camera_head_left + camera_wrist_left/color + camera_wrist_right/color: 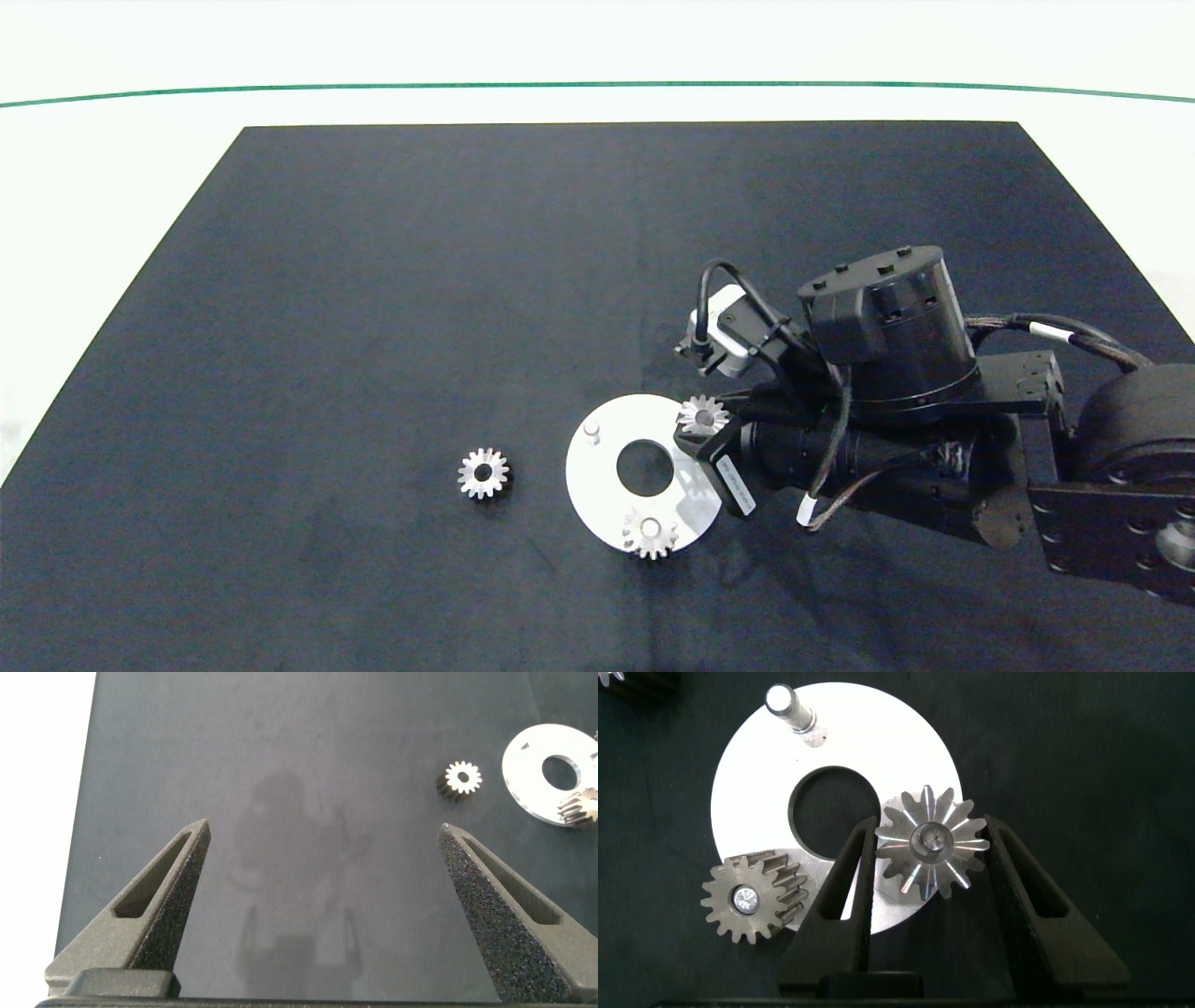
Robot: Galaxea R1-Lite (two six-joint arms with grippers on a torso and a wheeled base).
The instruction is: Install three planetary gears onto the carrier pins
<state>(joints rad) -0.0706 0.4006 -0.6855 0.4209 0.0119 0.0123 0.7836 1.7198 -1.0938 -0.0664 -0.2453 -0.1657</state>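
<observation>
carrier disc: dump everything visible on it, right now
The carrier disc is a flat white round plate with a large round centre hole, lying flat on the black mat. Three pins stand on it: one bare pin, one seated gear overhanging the rim, and a second gear held above its pin between the fingers of the right gripper. A third gear lies on the mat beside the disc, apart from it.

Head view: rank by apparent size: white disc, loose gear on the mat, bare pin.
1. White disc, by far largest.
2. Loose gear on the mat beside the disc.
3. Bare pin, smallest, standing on the disc.
All sit similarly far, so ranking holds.
</observation>
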